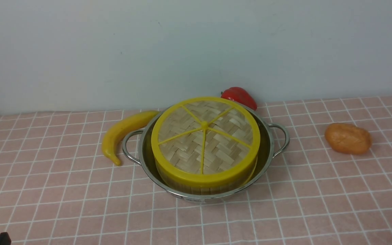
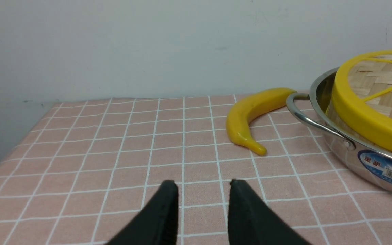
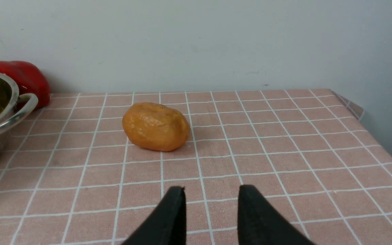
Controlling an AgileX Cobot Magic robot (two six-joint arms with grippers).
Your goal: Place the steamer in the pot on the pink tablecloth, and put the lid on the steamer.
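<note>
Status: placement looks complete. The flat round woven-bamboo lid with a thick yellow rim and five spokes [image 1: 182,149] covers the round, tall-walled bamboo steamer [image 1: 196,189], and the steamer sits inside the wide, shallow stainless-steel pot with two looped handles [image 1: 168,189]. Lid appears seated all round; its far side cannot be checked from here.

Your left hand [image 2: 203,185]: fingers apart, nothing between them. Your right hand [image 3: 212,189]: likewise parted and unloaded. Both are well apart from the pot.

Step in hand, as judged: the finish, after lid placement. Next move: none needed on the steamer or lid; keep both arms clear of the handles and end the run. Risk: a brush against the rim could shift the lid.

Surface: the table is covered by a pink cloth with a grid of thin white lines [image 1: 63,204], lying flat where visible. On it, a curved yellow banana [image 1: 121,132] lies just beside the pot's left handle; a glossy red pepper-like item [image 1: 238,97] is behind the pot; a brown, lumpy, bread-like item [image 1: 348,138] lies well apart on the right.

Room: a plain pale wall [image 1: 196,47] stands behind the table, with a few small marks. Light is soft and even.
</note>
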